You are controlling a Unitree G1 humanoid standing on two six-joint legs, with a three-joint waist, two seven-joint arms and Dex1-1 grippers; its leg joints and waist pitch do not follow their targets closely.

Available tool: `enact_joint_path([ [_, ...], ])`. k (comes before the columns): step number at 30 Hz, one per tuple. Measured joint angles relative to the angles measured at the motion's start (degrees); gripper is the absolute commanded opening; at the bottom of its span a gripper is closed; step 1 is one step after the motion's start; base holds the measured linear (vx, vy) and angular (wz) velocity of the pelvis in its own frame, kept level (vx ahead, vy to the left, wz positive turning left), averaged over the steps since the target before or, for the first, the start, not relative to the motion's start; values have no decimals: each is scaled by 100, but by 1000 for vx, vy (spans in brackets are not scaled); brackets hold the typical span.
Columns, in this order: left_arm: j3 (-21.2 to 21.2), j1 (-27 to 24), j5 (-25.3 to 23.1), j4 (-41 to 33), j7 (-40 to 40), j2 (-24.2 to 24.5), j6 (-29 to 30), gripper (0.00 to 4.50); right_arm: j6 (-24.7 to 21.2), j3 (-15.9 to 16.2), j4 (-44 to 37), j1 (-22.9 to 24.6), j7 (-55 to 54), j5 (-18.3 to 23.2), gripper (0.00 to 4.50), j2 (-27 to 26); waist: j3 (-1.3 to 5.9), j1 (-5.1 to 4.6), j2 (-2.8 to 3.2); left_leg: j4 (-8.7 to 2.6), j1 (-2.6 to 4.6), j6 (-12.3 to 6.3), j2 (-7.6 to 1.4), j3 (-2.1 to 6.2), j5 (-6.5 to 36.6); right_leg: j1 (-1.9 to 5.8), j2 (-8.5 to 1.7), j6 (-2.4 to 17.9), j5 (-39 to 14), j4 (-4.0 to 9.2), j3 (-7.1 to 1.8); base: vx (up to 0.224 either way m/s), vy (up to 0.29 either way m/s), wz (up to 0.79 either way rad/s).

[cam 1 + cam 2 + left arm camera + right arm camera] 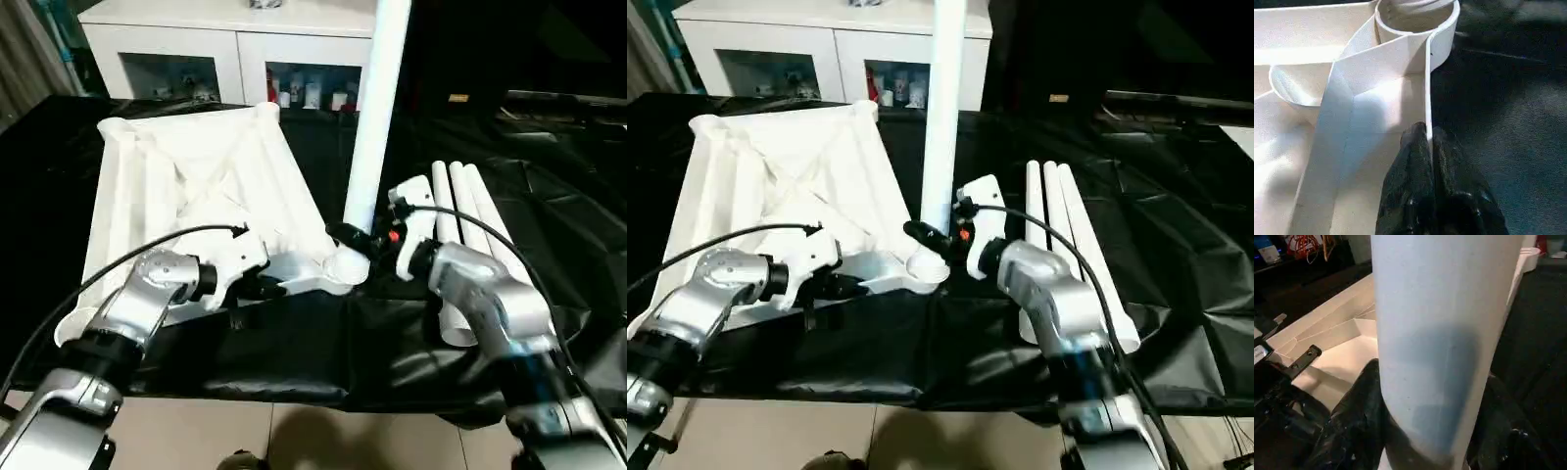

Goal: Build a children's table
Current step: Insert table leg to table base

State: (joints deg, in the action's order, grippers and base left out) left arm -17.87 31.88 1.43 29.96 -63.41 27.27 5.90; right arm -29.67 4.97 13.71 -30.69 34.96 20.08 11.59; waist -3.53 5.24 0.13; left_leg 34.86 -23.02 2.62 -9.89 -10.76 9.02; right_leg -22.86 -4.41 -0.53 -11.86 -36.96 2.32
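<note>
Gripping the upright leg (377, 108) near its lower end, my right gripper (355, 238) has a black finger on either side of the white tube, as the right wrist view confirms. The leg stands vertical with its foot held just over the near-right corner socket (348, 266) of the tabletop (186, 186). The tabletop lies upside down on the black-covered surface (549, 206), ribbed underside facing up, occupying the left half of the scene.

My left gripper (1428, 147) is clamped on the tabletop's near rim wall. In the left wrist view its two black fingers (1413, 147) pinch the thin white edge between them, a short way below the still open socket. In the head views this gripper sits just beside the socket, with my left forearm (147, 294) reaching in from the near left.

Three spare legs (465, 220) lie flat on the surface to the right of the tabletop, side by side and touching, running from far to near. My right forearm (490, 294) crosses over their near ends.

A white cabinet (230, 49) with glass doors stands beyond the far edge of the surface.
</note>
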Motion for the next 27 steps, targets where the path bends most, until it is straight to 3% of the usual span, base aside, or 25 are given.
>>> enact_joint_path([
  [14,13,-91,-2,-222,5,29,146,0,171,49,354,-66,159,-65,186,-77,-4,-7,-6,-24,-1,0,0,-12,0,-5,0,-1,-1,23,-2,0,0,0],
  [27,33,-105,-7,-235,64,24,221,0,839,-57,853,-56,145,-167,186,-259,-1,-18,4,-31,4,0,-1,-20,0,-4,0,-1,-1,29,-7,0,0,0],
])
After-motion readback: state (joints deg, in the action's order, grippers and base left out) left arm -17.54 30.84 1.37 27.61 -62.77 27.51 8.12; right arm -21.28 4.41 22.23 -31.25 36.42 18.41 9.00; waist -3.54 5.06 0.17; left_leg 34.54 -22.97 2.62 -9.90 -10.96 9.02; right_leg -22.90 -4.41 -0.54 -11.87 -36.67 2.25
